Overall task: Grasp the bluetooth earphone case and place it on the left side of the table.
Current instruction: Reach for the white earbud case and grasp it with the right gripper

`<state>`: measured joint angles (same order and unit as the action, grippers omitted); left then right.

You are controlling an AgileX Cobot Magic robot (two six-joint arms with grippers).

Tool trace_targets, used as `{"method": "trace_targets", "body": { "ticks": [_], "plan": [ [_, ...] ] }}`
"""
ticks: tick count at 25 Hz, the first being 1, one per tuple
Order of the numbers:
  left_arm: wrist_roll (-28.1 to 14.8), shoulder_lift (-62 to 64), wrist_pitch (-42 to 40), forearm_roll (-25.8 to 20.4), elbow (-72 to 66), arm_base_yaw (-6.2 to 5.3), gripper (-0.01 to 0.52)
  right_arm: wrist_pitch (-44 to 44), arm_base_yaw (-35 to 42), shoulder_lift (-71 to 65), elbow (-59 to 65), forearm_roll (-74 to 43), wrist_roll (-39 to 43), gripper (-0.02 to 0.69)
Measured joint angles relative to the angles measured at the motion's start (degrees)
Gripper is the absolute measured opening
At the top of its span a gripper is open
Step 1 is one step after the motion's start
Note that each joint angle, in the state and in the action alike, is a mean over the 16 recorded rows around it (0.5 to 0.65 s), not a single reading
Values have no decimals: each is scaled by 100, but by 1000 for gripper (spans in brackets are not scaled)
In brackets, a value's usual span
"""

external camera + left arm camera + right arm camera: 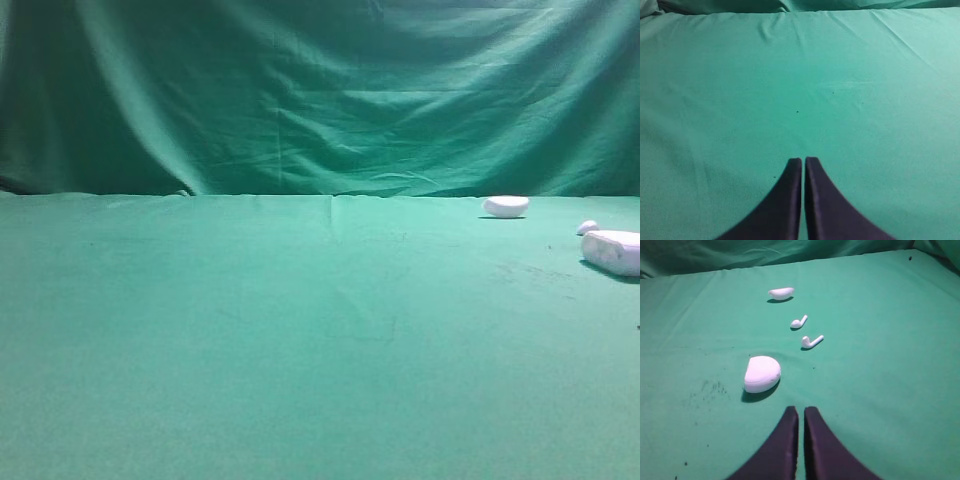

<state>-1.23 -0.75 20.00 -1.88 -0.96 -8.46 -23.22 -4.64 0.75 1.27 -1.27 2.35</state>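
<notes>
In the right wrist view the right gripper (801, 412) is seen nearest, its two dark fingers pressed almost together with only a thin slit between them and nothing held. Just beyond its tips and slightly to the left, the bluetooth earphone case (762, 373) lies flat on the green table (880, 405), untouched. Farther from the case, two white earbuds (811, 342) (798, 322) are laid apart from each other, and beyond them a smaller white half-dome piece (781, 293) is set. In the left wrist view the left gripper (803, 161) is likewise narrowed to a slit, held over bare cloth.
</notes>
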Motion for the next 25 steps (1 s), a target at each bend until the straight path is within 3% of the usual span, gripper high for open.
{"method": "trace_targets", "body": {
  "ticks": [13, 25],
  "plan": [
    [0, 0, 0, 0, 0, 0, 0, 89, 0, 0, 4, -9, 10, 0],
    [0, 0, 0, 0, 0, 0, 0, 1478, 0, -162, -200, 386, 148, 0]
  ]
}}
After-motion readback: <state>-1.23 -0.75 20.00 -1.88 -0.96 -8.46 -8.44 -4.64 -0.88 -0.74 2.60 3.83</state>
